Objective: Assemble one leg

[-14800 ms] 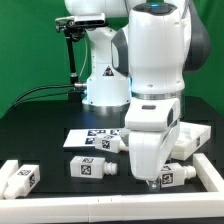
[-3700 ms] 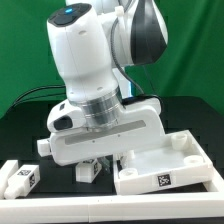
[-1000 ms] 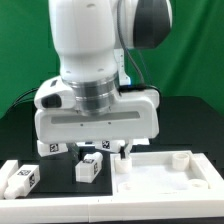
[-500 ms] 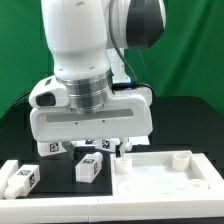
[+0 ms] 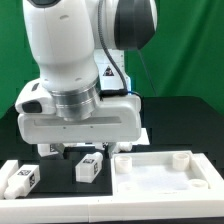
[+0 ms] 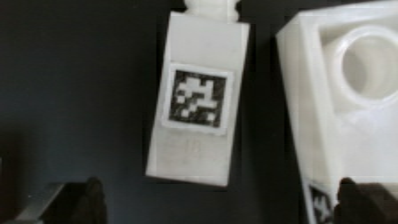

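Directly under the wrist camera lies the leg [image 6: 199, 100], a short white block resting flat on the black table [image 5: 190, 120]. Its black-and-white square tag faces up, and a small stub sticks out from one end. The gripper [image 6: 210, 198] hangs above it with its jaws spread wide and holding nothing. Only the dark fingertips [image 6: 75, 198] show at the edge of the wrist view, one off each long side of the leg, and neither touches it.

Just beside the leg is the tray [image 5: 160, 190], a large flat white piece with a raised rim. A narrow strip of dark table separates the two. The leg's long side runs roughly parallel to the tray's side wall. In the wrist view, a rounded hollow is visible in the tray's nearest corner.

In the exterior view, the leg sits at about 9 o'clock from the tray, close to it. From the middle of that picture, the leg is at about 7 o'clock and the tray at about 5 o'clock. A second peg [image 5: 20, 178], also white and tagged, lies at about 8 o'clock from the leg, well apart from it near the picture's edge.

The bulky white arm [image 5: 70, 50] rises at 12 o'clock from the leg and fills most of the exterior view. Its wide gripper hand is in plain view of that camera. A green backdrop [image 5: 190, 50] stands behind the table.
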Robot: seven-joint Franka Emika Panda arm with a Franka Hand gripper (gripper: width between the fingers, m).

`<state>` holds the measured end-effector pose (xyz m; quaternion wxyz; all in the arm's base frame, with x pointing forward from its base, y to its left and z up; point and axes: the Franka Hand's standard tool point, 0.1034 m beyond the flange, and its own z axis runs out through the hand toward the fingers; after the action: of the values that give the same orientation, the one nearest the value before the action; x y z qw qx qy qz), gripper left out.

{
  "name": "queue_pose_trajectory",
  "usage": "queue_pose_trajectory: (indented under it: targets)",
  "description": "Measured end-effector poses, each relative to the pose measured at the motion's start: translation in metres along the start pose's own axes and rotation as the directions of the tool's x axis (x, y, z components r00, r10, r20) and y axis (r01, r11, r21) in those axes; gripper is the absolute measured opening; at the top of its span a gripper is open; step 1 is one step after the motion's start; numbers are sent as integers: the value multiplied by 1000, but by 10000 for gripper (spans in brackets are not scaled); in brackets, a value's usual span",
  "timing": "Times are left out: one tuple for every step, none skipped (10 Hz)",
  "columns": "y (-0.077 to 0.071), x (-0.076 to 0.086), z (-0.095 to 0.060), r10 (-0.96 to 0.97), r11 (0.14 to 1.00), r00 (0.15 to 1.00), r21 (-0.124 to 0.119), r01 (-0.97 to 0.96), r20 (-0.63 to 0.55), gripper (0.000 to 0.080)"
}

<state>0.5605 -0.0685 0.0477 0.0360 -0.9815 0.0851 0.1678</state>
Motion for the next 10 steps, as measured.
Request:
queue_pose_trajectory:
  targets:
    - [-6,-3,-1,17,999,998,30,-19,56,648]
    - [-7,-7,1,11,999,992,35,-16,128,648]
    - [-5,-8,3,5,999,981,39,-13,192,648]
    - [8,-11,2,8,999,950,43,-23,313,648]
    - [18,-7,0,15,999,916,40,-35,402,648]
    - [26,-2,1,20,998,882,36,-42,470,648]
    - [30,9,4,23,999,884,30,-42,467,649]
    - [29,5,4,38,998,868,23,-57,495,648]
    - [29,7,6,36,998,871,23,-55,490,648]
    - [29,9,6,36,998,875,23,-54,483,648]
